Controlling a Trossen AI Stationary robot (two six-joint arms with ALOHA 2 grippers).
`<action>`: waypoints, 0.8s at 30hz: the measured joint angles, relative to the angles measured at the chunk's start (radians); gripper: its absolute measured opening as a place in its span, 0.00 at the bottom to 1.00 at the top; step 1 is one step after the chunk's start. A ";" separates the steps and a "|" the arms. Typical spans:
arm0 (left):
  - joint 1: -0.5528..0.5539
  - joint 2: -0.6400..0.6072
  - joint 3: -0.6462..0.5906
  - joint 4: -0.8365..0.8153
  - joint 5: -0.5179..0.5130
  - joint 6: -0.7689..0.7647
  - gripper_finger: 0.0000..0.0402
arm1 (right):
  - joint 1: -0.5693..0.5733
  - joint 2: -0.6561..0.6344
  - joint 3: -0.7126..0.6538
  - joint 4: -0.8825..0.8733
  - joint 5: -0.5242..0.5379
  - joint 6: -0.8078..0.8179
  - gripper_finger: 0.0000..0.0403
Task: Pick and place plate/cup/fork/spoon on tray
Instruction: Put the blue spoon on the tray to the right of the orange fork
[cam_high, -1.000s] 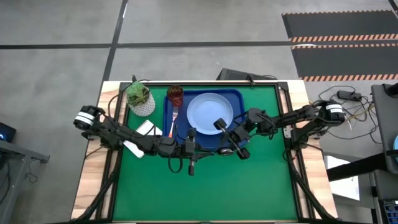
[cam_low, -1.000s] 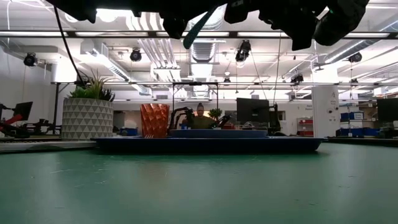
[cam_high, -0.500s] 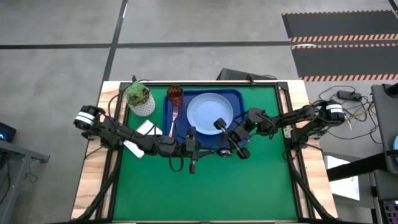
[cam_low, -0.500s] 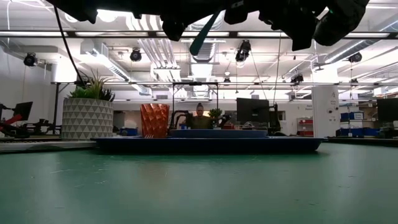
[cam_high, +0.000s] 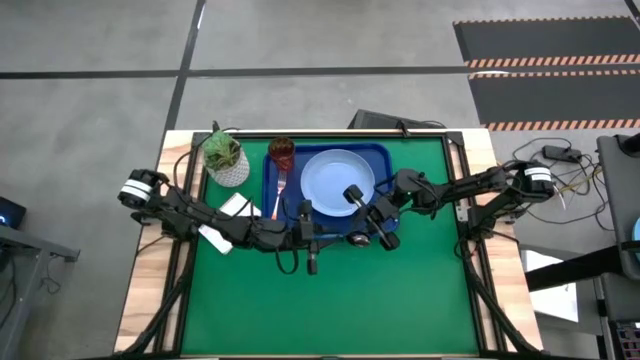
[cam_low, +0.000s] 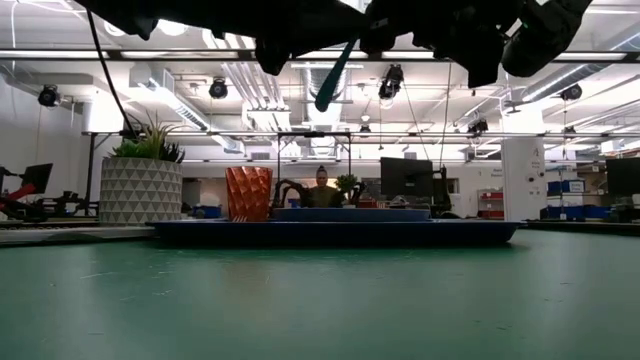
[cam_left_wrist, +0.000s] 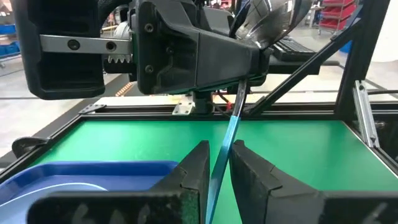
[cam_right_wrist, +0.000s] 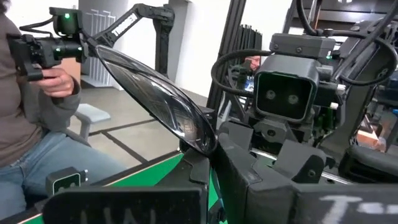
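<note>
The spoon hangs between my two grippers above the tray's near rim. Its light-blue handle (cam_left_wrist: 225, 146) slants down and its dark shiny bowl (cam_right_wrist: 163, 102) is on top. My left gripper (cam_left_wrist: 219, 160) comes from the left and my right gripper (cam_right_wrist: 208, 158) from the right. The right one is shut on the spoon, the left one is slightly open around its handle, and they meet at about (cam_high: 335, 234). The blue tray (cam_high: 383, 152) lies on the mat. It holds the light-blue plate (cam_high: 338, 182), the dark-red cup (cam_high: 282, 152) and the orange-handled fork (cam_high: 279, 198). My left gripper has the spoon's handle (cam_left_wrist: 222, 163) loose between its two slightly open fingers, which lie level, come from the table's left and cross the handle. The handle's free end (cam_low: 322, 100) hangs below, clear of tray and table. My right gripper pinches the spoon just below its bowl (cam_right_wrist: 200, 148), coming level from the table's right. The bowl sticks out past the fingers and the spoon is lifted clear.
A white pot with a green plant (cam_high: 225, 158) stands left of the tray, with a white card (cam_high: 236, 206) near it. The green mat (cam_high: 330, 310) is bare toward the near edge. A person (cam_right_wrist: 37, 124) holding a device stands beyond the table.
Both grippers have gone a little toward the far edge, over the tray's near part, with the spoon between them. In the low view the spoon's handle has shifted slightly toward the table's right and reaches lower than before.
</note>
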 joint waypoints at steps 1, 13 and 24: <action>0.000 0.000 0.000 0.000 -0.001 0.000 0.11 | -0.003 0.000 0.000 0.000 -0.002 0.001 0.02; 0.005 -0.007 -0.002 -0.037 -0.043 -0.023 0.39 | -0.016 0.000 0.000 -0.008 0.000 0.024 0.02; 0.005 -0.057 -0.005 -0.230 -0.306 -0.027 0.47 | -0.104 -0.080 -0.001 -0.291 0.436 0.040 0.02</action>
